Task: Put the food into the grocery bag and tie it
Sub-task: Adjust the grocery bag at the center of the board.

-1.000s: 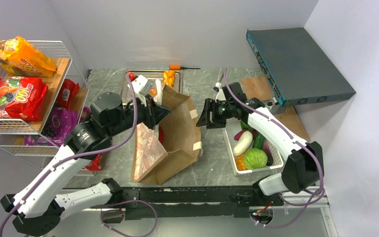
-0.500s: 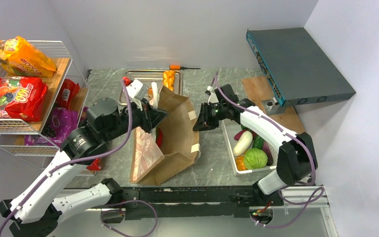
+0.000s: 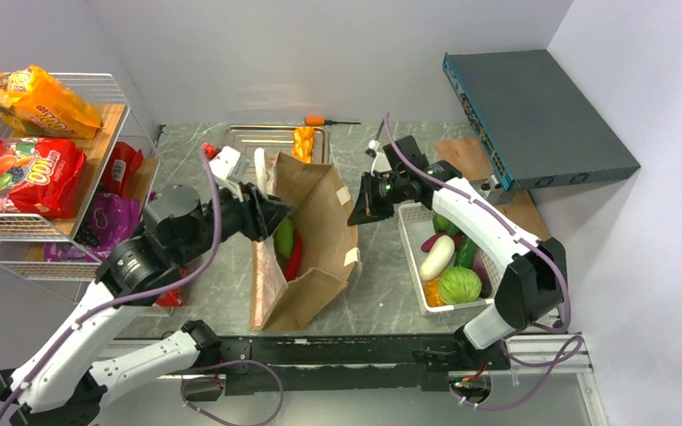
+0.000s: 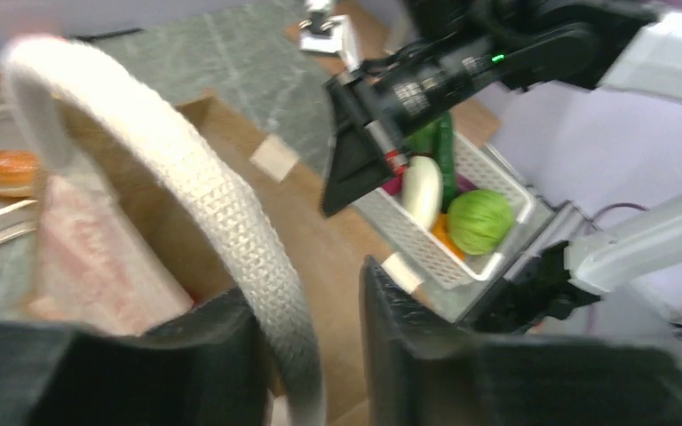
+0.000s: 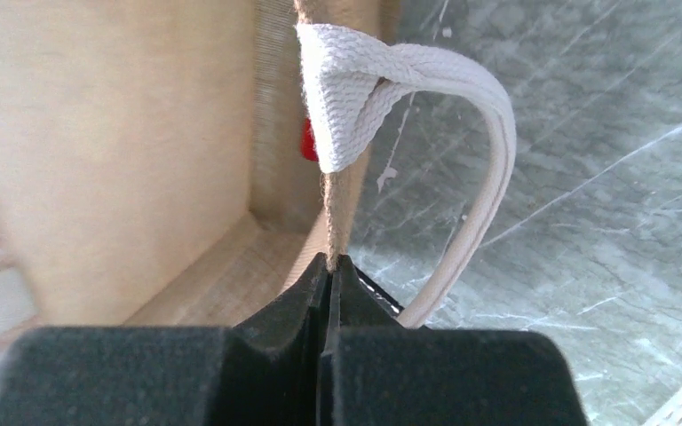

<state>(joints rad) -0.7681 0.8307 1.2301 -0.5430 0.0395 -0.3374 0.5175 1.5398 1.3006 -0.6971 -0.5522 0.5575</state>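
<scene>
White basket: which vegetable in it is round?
The green cabbage-like vegetable at the basket's near end; the white one and the dark green ones are long.

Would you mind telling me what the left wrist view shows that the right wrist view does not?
Only the left wrist view: a white loop handle lying between the left gripper's parted fingers, and the white basket holding a green cabbage. Only the right wrist view: the other handle's loop. Both: the right gripper, the grocery bag and the grey marble table.
</scene>
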